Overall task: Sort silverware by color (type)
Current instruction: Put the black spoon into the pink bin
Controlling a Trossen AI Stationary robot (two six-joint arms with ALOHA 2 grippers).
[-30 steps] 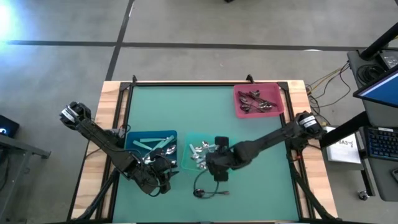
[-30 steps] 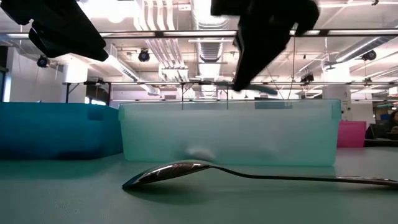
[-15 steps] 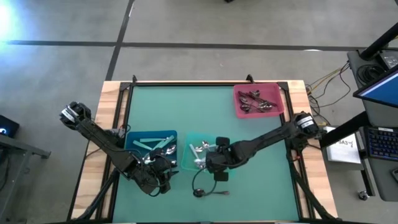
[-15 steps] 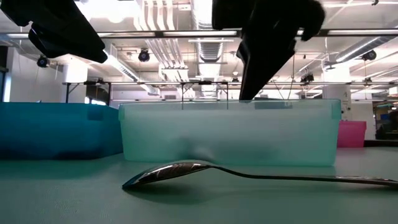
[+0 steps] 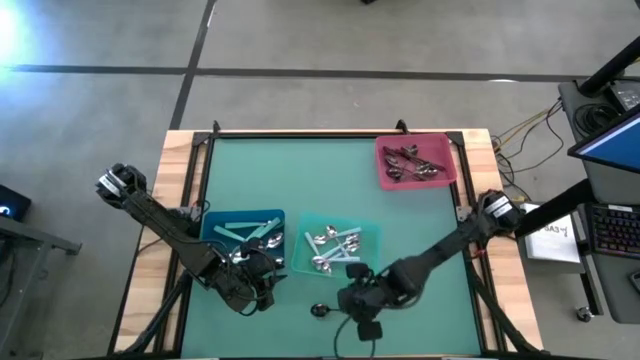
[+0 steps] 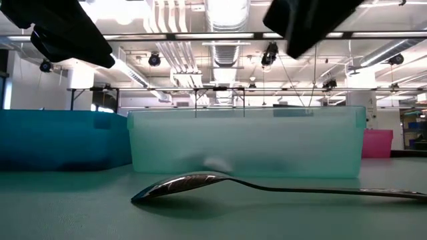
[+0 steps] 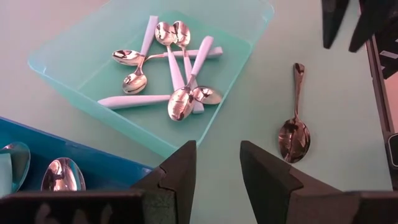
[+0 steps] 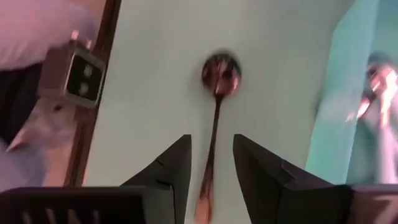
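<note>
One dark spoon (image 5: 320,310) lies flat on the green mat near the table's near edge; the low view shows its bowl (image 6: 179,185) on the mat. My right gripper (image 8: 211,149) hovers open above this spoon (image 8: 219,73), touching nothing. My left gripper (image 7: 214,165) hangs open and still over the mat between the blue bin (image 5: 245,232) and the clear teal bin (image 5: 337,250). Teal-handled spoons (image 7: 177,81) lie crossed in the teal bin. Silver spoons (image 7: 62,174) lie in the blue bin. Dark spoons (image 5: 410,163) lie in the pink bin (image 5: 415,160).
The three bins stand on the mat: blue at near left, teal (image 6: 247,143) beside it, pink at the far right. A raised black frame (image 5: 180,150) borders the mat. Bare mat lies between the bins and the far edge.
My right gripper was over the teal bin with a teal-handled spoon at its fingers. That spoon no longer shows there. The gripper has then swung toward the table's near edge and tipped, ending above the lone spoon on the mat.
</note>
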